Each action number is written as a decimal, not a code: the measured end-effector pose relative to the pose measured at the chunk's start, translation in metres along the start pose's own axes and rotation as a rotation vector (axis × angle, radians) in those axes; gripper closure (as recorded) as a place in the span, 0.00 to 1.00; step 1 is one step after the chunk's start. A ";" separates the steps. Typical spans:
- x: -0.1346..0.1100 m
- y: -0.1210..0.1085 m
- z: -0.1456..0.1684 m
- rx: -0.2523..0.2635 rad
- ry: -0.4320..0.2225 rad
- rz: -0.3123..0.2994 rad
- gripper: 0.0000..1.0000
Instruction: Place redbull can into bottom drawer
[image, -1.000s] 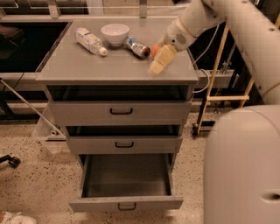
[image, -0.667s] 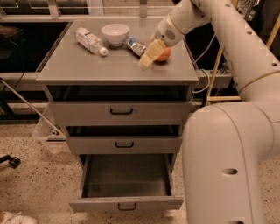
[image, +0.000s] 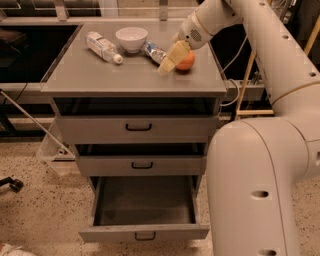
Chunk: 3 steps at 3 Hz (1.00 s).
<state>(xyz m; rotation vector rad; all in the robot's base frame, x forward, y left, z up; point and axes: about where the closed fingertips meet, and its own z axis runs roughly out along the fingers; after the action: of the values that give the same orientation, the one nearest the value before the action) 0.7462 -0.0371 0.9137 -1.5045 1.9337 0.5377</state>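
My fingers (image: 166, 64) are over the right front part of the desk (image: 90, 75), angled down and to the left from my wrist. Their tips sit just in front of the can (image: 152, 50), raised well above the desk; contact with the can's nearer end cannot be confirmed. Whether my fingers are released or clenched cannot be determined.

The can lies on its side on the desk, between the white bowl (image: 131, 39) and the orange ball (image: 187, 61). The ball sits just right of my fingers and is partly hidden by them. A clear plastic bottle (image: 102, 46) lies on its side left of the bowl.

The bottom drawer (image: 144, 233) is pulled well out, its dark interior exposed. The two drawers above it sit further in.
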 end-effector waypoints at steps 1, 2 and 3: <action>-0.010 -0.023 0.021 0.060 -0.018 0.028 0.00; -0.020 -0.065 0.055 0.159 -0.042 0.118 0.00; -0.024 -0.097 0.078 0.246 -0.053 0.211 0.00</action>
<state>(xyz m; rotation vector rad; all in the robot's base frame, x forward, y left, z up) 0.8605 0.0046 0.8789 -1.1314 2.0458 0.4072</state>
